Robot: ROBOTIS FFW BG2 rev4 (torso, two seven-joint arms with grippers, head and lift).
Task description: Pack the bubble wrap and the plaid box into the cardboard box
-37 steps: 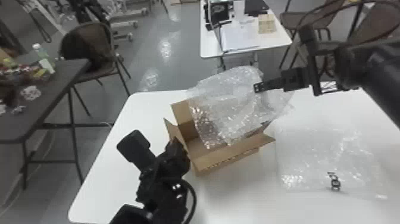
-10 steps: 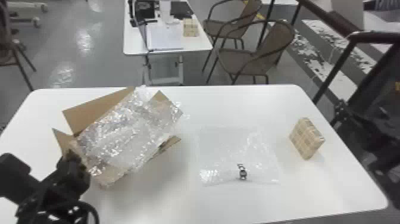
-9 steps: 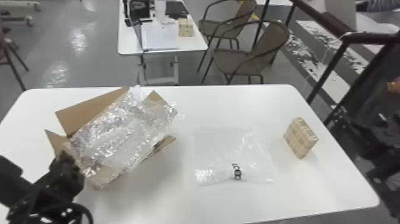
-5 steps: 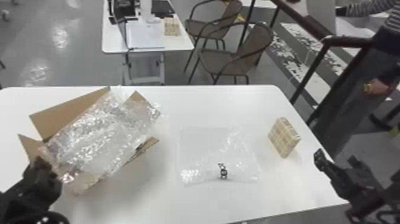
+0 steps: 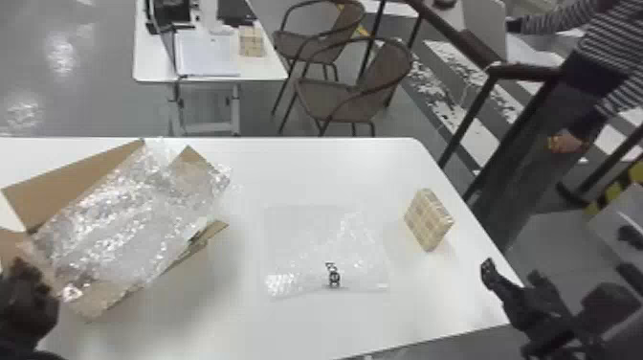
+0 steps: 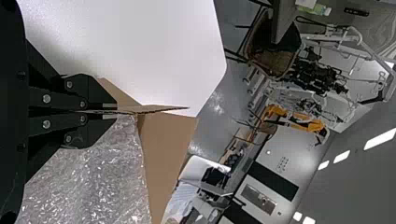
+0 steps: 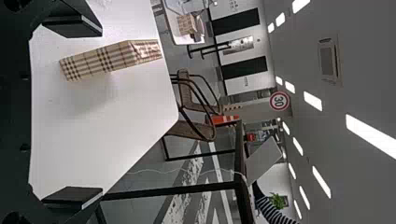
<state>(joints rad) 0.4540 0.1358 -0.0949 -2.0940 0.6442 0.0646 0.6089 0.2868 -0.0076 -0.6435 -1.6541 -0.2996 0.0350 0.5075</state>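
Left end effector (image 5: 26, 297): black housing (image 6: 10, 116), angular black plates (image 6: 95, 135), round silvery screws (image 6: 46, 98) in mirrored sets, short pale grey strips (image 6: 110, 105) toward the ends. Right end effector (image 5: 513, 275): black too, blocky flat-faced fingers (image 7: 65, 27), thin grey edging (image 7: 92, 25), small dark round recesses (image 7: 24, 147). Wrist looks jointed, angular; blurred from the head.

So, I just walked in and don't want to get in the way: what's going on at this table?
A robot is packing a cardboard box. Its left claw pinches a cardboard flap, and bubble wrap lies across the box's top. The plaid box stands on the table, not yet packed; the open right claw is near it, holding nothing. Another bubble wrap sheet lies flat between the boxes.
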